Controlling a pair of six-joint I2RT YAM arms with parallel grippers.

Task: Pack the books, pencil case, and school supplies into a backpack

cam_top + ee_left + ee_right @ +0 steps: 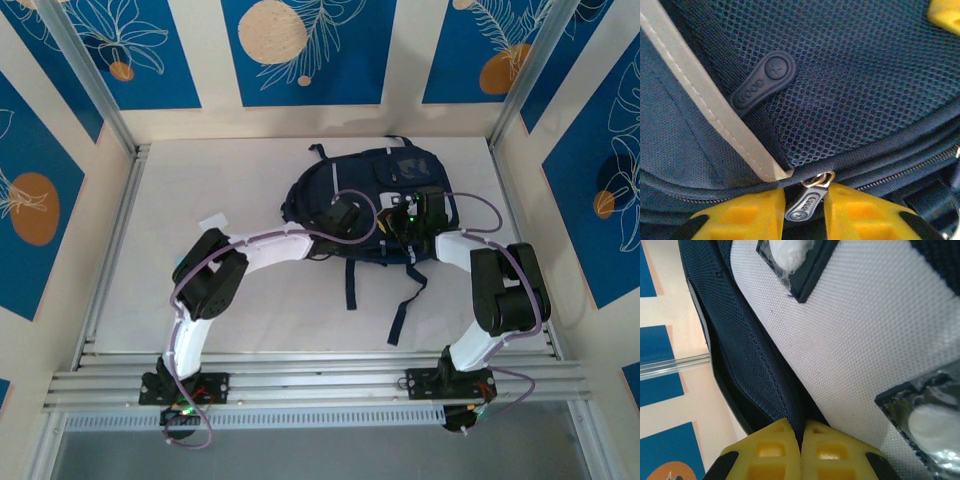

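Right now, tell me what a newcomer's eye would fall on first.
The big navy backpack lies at the back right of the table. In the left wrist view, a grey zipper pull sits between the yellow fingers of the left gripper. In the right wrist view, the right gripper is pinched shut on a dark fold of the pack beside its white patch.

a lab robot cell: aluminium rails [320, 385], white tabletop [250, 310], blue printed wall panels [300, 50].

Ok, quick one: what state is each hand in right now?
Left hand: closing on the zip pull.
Right hand: closed, apparently pinching the backpack fabric.
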